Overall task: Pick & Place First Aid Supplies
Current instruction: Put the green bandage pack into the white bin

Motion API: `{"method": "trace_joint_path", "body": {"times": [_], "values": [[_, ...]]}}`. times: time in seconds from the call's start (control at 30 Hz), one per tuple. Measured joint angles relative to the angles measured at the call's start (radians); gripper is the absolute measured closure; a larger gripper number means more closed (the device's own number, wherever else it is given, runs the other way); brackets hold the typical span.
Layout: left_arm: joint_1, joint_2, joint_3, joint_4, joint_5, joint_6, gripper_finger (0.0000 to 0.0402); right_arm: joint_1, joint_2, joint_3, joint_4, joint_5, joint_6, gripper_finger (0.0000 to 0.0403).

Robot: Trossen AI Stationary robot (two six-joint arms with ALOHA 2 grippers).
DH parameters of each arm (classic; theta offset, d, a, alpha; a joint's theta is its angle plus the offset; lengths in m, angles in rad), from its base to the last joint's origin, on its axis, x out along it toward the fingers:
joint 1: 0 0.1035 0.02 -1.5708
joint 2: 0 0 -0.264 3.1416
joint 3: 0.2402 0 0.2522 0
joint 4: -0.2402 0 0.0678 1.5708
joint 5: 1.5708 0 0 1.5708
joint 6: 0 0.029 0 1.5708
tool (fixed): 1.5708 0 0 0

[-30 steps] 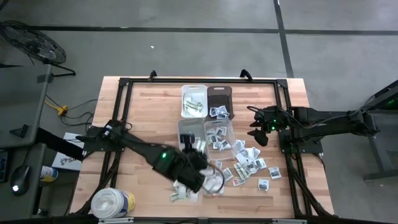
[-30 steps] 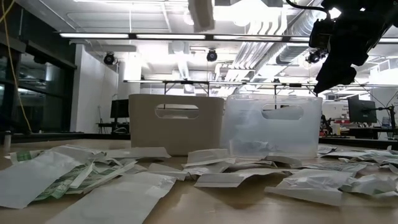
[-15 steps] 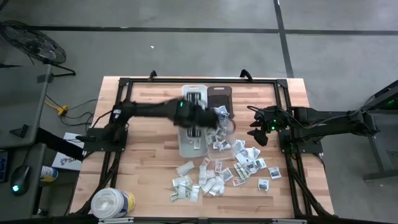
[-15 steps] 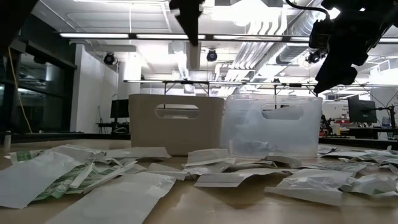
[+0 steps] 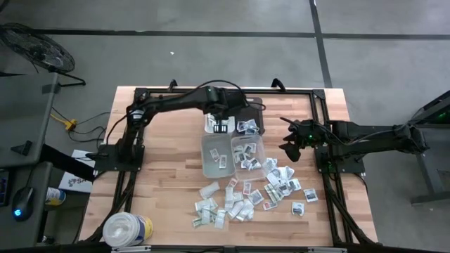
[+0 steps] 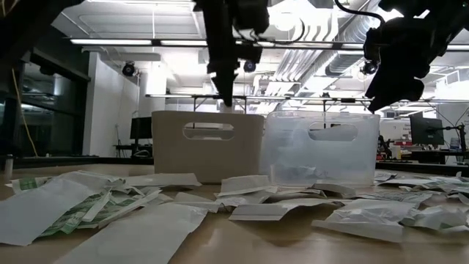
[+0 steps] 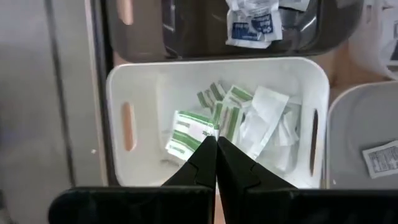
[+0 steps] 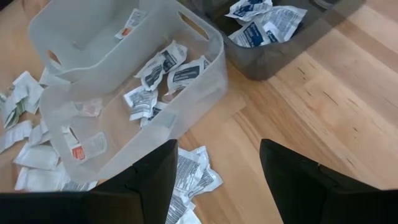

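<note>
packets (image 5: 242, 200): lying scattered loose over the near half of the surface (image 5: 162, 169), some overlapping; more sitting in the bins further back
white bin (image 7: 217, 121): holding a little heap of green-striped and plain white packets, seen straight down past the left wrist
dark bin (image 5: 247, 114): sitting right beside the white bin, carrying a few blue-printed packets
clear bins (image 5: 233, 154): standing side by side, the right one holding a handful of packets, the left one only two
left end effector (image 7: 216, 163): hanging over the white bin with fingers pressed together; nothing obviously pinched between the tips, though hard to be sure from here
right end effector (image 5: 292, 147): waiting off by the right frame rail beside the clear bins, fingers spread wide, gripping nothing
weight: looking basically like nothing, flat paper sachets, so probably getting flicked around by any nudge
stiffness: looking floppy and crinkly, likely bending rather than resisting; not looking fragile
slip: lying flat on wood, so probably sliding instead of lifting when pushed from the side
where to grab: probably going for a raised or curled edge, or a packet propped on a neighbour, pinching across the thin edge
watch out: overlapping ones likely coming up two at a time
</note>
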Motion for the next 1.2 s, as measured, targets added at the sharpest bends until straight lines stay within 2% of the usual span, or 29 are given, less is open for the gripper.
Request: {"method": "trace_joint_path", "body": {"times": [0.27, 0.57, 0.67, 0.97, 1.2], "values": [[0.051, 0.000, -0.147, 0.095, 0.031, 0.014, 0.0401, 0.000, 0.000, 0.000, 0.000, 0.040, 0.001, 0.0181], [0.090, 0.000, -0.205, 0.144, 0.078, 0.013, 0.0396, 0.000, 0.000, 0.000, 0.000, 0.048, 0.035, 0.0181], [0.095, 0.000, -0.205, 0.154, 0.102, 0.042, 0.0375, 0.000, 0.000, 0.000, 0.000, 0.048, 0.036, 0.0181], [0.095, 0.000, -0.205, 0.161, 0.152, 0.119, 0.0277, 0.000, 0.000, 0.000, 0.001, 0.057, 0.037, 0.0181], [0.096, 0.000, -0.166, 0.099, 0.177, 0.154, 0.0256, 0.000, 0.000, 0.000, 0.003, 0.125, 0.063, 0.0181]]}}
